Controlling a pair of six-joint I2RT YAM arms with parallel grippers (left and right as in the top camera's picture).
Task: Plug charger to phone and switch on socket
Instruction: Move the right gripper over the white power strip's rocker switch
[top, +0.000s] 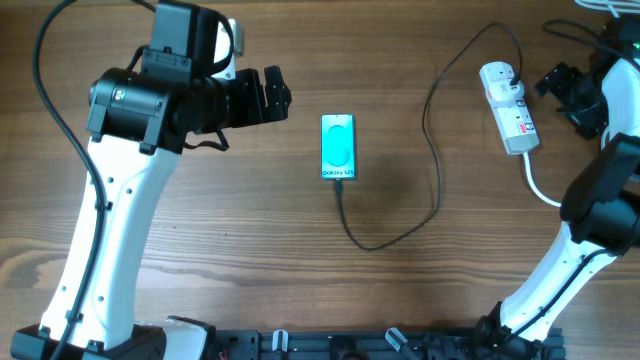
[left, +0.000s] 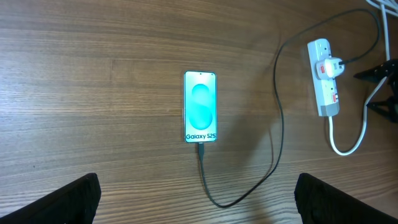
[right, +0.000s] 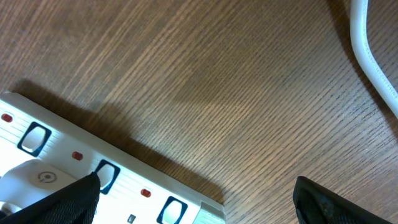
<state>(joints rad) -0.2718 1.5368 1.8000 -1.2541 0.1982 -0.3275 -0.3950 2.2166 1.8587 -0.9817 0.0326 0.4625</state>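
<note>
The phone (top: 338, 147) lies face up mid-table with its cyan screen lit, and it also shows in the left wrist view (left: 200, 107). The charger's thin black cable (top: 436, 180) meets the phone's bottom edge, loops right and runs up to a white plug head (left: 329, 67) seated in the socket (top: 510, 106). My left gripper (top: 279, 95) hovers open, left of the phone, nothing between its fingers (left: 65, 200). My right gripper (top: 560, 98) stands open just right of the socket, its left finger (right: 68, 202) over the strip (right: 130, 177) near a switch.
The socket's thick white cord (top: 541, 188) curves off under the right arm and shows again in the right wrist view (right: 373, 59). Bare wood table (top: 250, 220) lies around the phone. A black rail (top: 350, 345) runs along the front edge.
</note>
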